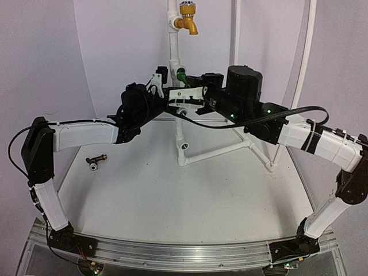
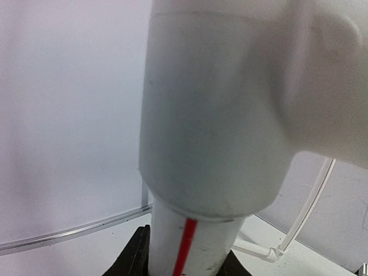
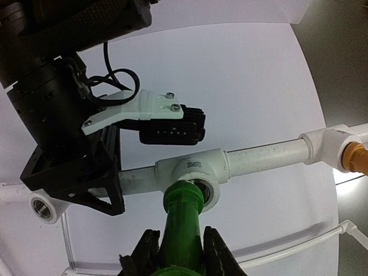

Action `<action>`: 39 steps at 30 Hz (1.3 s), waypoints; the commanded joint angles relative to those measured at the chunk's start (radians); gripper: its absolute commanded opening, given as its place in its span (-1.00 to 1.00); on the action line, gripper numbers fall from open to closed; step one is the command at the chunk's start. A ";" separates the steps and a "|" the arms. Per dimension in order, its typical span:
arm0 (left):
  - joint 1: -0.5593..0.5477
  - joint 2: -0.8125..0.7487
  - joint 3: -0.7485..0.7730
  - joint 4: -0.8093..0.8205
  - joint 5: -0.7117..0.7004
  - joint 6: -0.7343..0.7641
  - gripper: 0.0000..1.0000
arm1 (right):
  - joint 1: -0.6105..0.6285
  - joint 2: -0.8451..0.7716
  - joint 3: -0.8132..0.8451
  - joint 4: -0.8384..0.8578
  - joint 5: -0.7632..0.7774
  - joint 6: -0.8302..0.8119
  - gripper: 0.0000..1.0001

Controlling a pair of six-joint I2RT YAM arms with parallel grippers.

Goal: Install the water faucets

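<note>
Up close in the right wrist view, the green faucet (image 3: 183, 215) fills the lower centre of the frame. It has a glossy, bright green body with a wider collar at its upper end, and it stands almost upright. The right gripper (image 3: 181, 253) is clenched on it, with a dark finger (image 3: 148, 253) pressed to each flank. The collared end meets the round mouth of a white tee fitting (image 3: 192, 165) on the white pipe stand (image 3: 264, 154). How deep it sits in that socket cannot be told. At the right edge of the same frame, the yellow-orange faucet (image 3: 353, 158) sits in another fitting of the stand.

Seen from above, the green faucet is only a small green patch at upper centre, against the stand's vertical pipe. The dark brown faucet (image 1: 96, 160) lies on its side on the table (image 1: 172, 195) at middle left, well apart from both grippers. It is a short dark body with a silver round cap turned toward the lower left.

The left gripper (image 2: 184, 261) grasps the stand's pipe. In the left wrist view, its black fingers flank the white pipe at the bottom edge, and a red stripe (image 2: 185, 247) runs down the pipe between them.
</note>
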 commanded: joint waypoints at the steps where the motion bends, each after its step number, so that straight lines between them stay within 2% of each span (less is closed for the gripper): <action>1: -0.055 0.000 0.006 -0.078 -0.078 -0.016 -1.00 | 0.006 -0.075 -0.040 0.142 0.021 -0.017 -1.00; 13: -0.111 -0.003 -0.011 -0.076 -0.131 -0.016 -1.00 | 0.004 -0.145 -0.128 0.227 0.044 -0.097 -1.00; 39: -0.123 0.010 -0.002 -0.081 -0.089 -0.020 -1.00 | -0.020 -0.134 -0.155 0.170 0.055 -0.088 -1.00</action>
